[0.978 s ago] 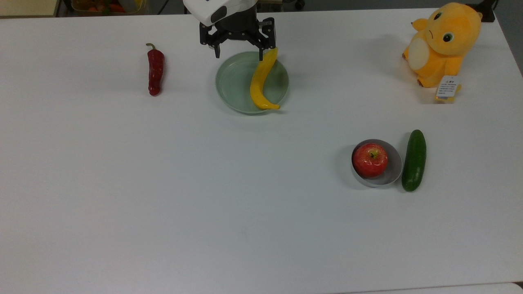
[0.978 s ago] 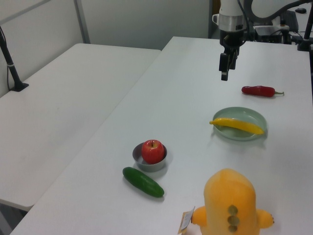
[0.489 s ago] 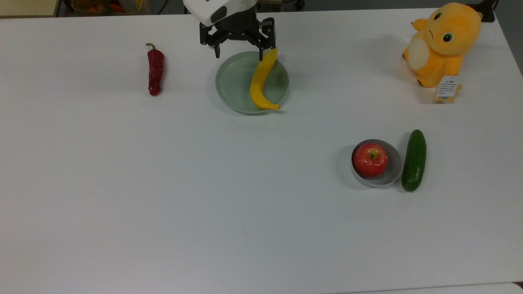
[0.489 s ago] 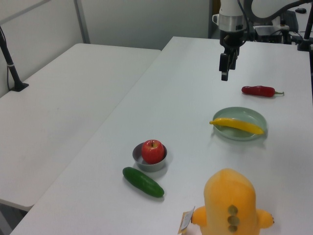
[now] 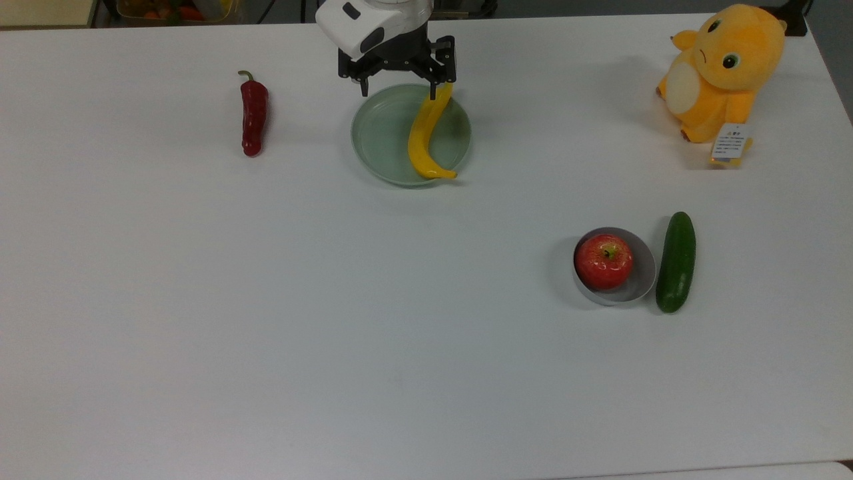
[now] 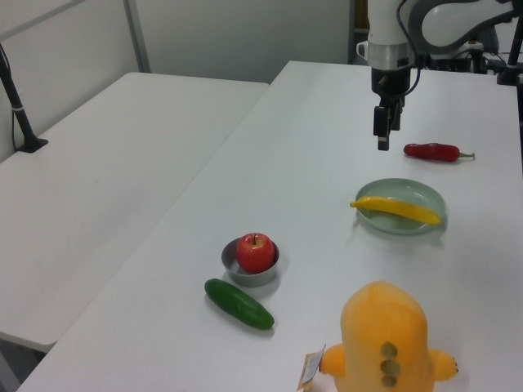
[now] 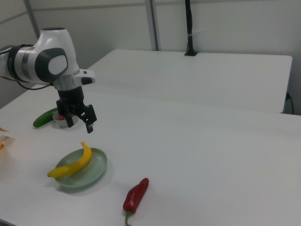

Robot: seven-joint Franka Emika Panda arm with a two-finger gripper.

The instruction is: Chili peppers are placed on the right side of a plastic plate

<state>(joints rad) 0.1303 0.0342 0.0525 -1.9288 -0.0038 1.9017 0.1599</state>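
open gripper (image 7: 80, 122) clear above plate (image 7: 96, 175)

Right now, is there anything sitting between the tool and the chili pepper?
Nothing visible does. In the top view the tool hangs open above the far rim of the plastic plate, and the chili pepper lies off to the top view's left with bare table between them.

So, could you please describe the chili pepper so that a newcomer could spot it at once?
Start at the pale green plate holding the banana near the white table's far edge in the top view. On the top view's left of it, apart on bare tabletop, lies the chili pepper. It alone is dark red, long and bumpy, with a curved stem.
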